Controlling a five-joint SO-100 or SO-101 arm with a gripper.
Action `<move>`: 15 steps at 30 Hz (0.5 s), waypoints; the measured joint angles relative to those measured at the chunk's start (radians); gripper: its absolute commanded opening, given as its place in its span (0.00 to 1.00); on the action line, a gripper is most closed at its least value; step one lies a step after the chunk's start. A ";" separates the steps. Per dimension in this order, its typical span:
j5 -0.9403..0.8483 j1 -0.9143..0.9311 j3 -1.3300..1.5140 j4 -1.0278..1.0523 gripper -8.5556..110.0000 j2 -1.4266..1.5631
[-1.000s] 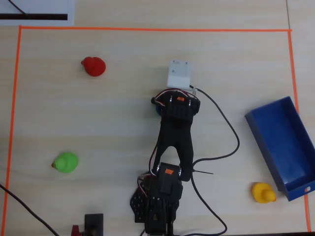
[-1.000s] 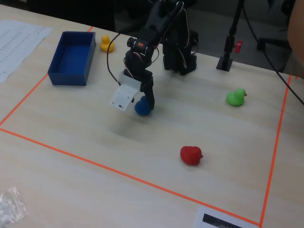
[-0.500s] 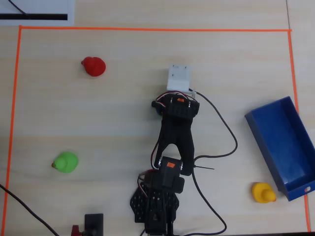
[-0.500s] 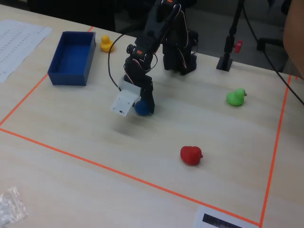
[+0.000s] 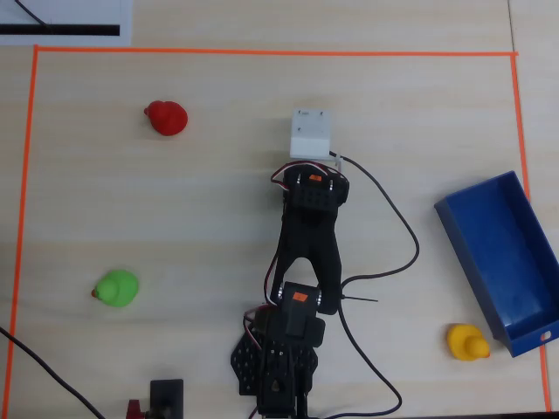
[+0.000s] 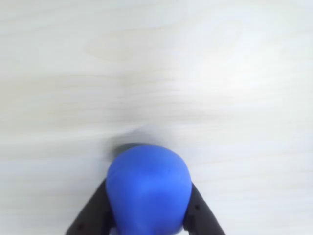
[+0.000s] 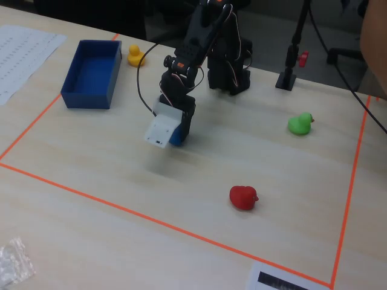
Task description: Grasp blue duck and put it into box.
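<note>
My hand (image 6: 146, 230) pinches the small rounded blue toy duck (image 6: 148, 188) between both fingers above the pale wooden counter (image 6: 156, 73), ready for carrying toward the deep-blue open-topped box (image 5: 505, 253) at three o'clock overhead.

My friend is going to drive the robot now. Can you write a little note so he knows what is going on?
Gripper: shut on the blue duck, a black finger on each side, as the wrist view shows.
Blue duck: at the middle of the table, under the arm's white camera block.
Box: empty, at the right edge in the overhead view, with the yellow duck beside it.
Done: the grab.
Left: carry the duck to the box and let go.
</note>
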 measured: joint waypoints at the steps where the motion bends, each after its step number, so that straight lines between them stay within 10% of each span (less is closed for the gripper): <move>1: 0.000 0.005 -0.006 0.000 0.07 -0.002; 15: 0.018 0.407 -1.026 0.606 0.07 -0.262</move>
